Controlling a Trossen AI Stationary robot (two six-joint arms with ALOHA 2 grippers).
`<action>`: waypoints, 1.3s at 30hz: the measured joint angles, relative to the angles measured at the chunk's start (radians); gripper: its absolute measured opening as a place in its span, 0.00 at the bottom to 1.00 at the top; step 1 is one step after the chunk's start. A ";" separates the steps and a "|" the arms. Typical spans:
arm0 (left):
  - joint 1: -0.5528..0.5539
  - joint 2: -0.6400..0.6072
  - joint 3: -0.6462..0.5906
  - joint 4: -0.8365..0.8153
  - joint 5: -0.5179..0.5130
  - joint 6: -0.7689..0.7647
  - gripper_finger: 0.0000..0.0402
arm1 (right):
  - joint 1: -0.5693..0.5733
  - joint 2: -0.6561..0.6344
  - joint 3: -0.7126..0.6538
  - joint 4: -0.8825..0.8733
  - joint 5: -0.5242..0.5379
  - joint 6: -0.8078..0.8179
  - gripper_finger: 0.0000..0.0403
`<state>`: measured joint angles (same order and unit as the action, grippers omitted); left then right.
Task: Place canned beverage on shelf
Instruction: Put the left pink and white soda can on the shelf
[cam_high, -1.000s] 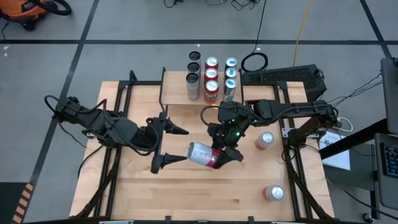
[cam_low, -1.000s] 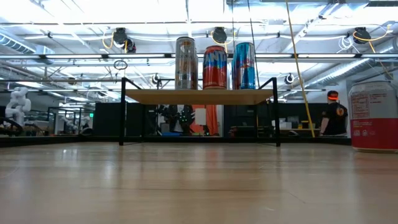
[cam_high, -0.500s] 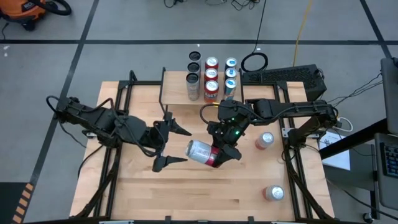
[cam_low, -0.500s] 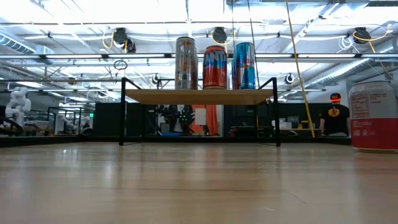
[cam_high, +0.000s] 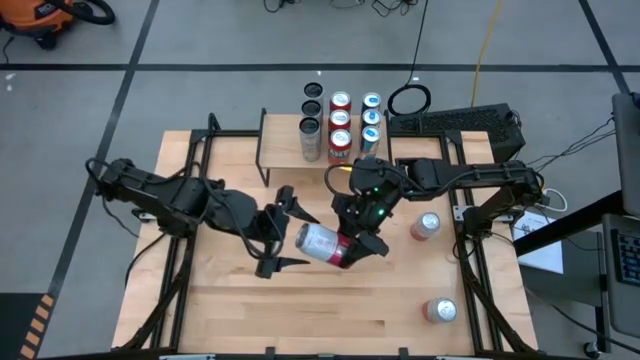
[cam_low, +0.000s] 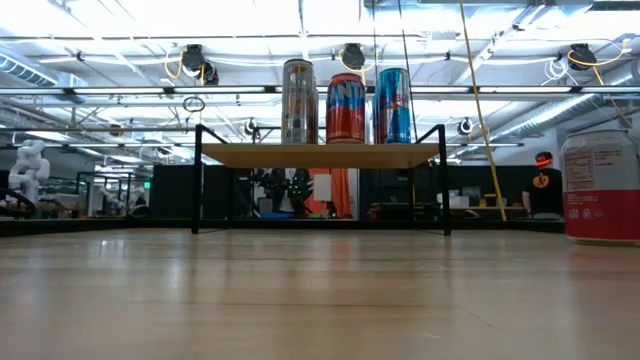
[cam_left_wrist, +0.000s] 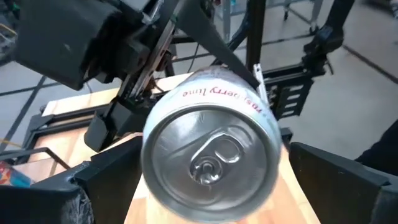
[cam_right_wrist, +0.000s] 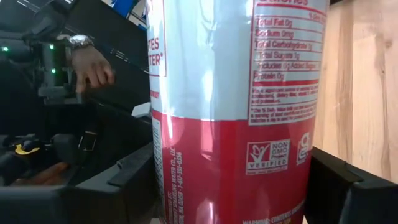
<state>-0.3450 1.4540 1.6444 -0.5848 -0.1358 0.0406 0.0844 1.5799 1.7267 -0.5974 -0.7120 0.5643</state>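
High view: nine shelf (cam_high: 285, 148) cans, two tabletop cans, one can (cam_high: 325, 245) in right end effector (cam_high: 352, 245); left end effector (cam_high: 278, 232) wide open.

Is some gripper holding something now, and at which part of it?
The right gripper holds the red and white can sideways, gripping its red lower end. The left gripper is open around the can's top end and holds nothing yet.
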 joint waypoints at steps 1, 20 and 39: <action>0.001 0.006 0.000 0.001 -0.005 0.001 1.00 | -0.002 0.000 0.000 -0.001 0.000 0.000 0.68; 0.007 0.013 0.000 0.029 -0.026 -0.007 0.79 | -0.018 0.000 0.000 -0.004 -0.026 -0.009 0.68; 0.004 0.013 -0.001 0.012 -0.018 -0.195 0.73 | -0.019 -0.001 0.002 0.002 0.015 0.076 0.85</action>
<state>-0.3412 1.4666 1.6436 -0.5724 -0.1535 -0.1542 0.0654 1.5791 1.7283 -0.5950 -0.6974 0.6402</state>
